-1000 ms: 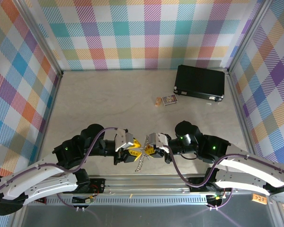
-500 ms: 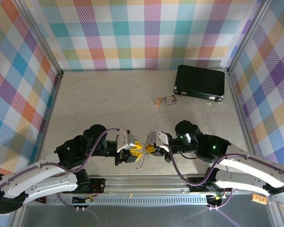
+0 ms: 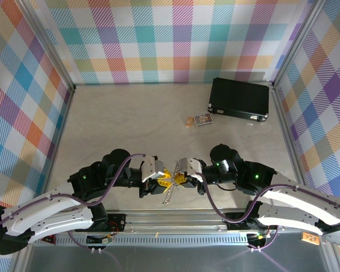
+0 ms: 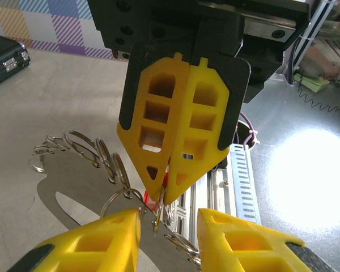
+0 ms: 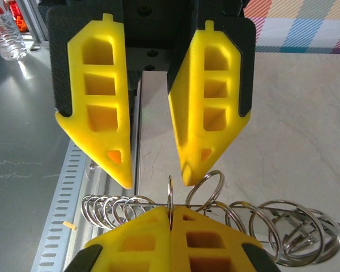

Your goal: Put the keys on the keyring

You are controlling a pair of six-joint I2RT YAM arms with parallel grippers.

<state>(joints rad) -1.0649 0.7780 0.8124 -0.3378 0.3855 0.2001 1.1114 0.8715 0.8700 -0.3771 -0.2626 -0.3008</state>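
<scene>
At the near middle of the counter (image 3: 130, 119) the keyring (image 3: 169, 191) hangs between the two arms, its length crosswise to both. The right fingers (image 5: 209, 241) are clamped together on one thin ring. The left fingers (image 4: 102, 246) stand apart astride it, facing a red sliver, likely the key (image 4: 161, 186).

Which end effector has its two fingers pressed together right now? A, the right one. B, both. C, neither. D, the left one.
A: the fingers of the right end effector meet, pinching one thin ring at their tips, while those of the left end effector stand apart.
</scene>
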